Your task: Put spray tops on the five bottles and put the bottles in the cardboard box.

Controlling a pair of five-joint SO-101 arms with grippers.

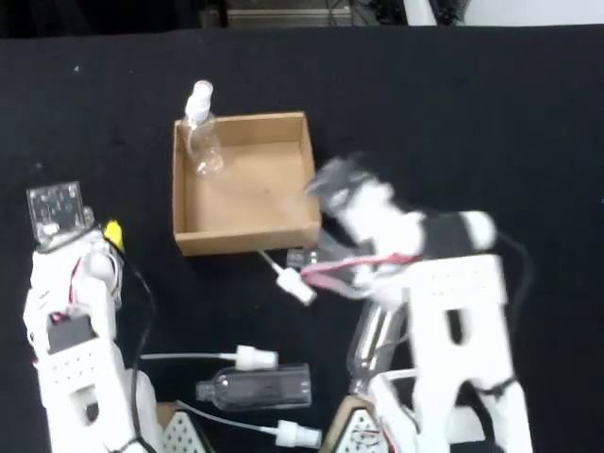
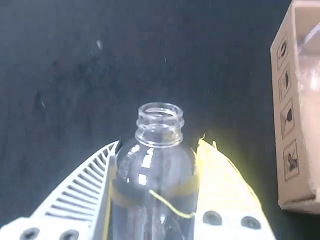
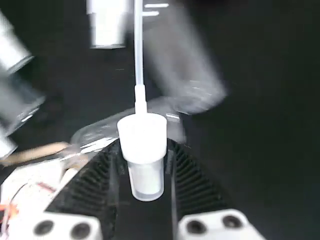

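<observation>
right wrist view: end effector [image 3: 143, 152] clamps spray top [image 3: 142, 134], tube [image 3: 138, 50] pointing straight outward.

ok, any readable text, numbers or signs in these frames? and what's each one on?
No words or numbers can be read.
cardboard box, outer wall: a column of four black boxed handling symbols. They are pictograms, not letters, and are too blurred to tell which.
bottle: clear, no label visible.
spray top: plain white, no print visible.
</observation>
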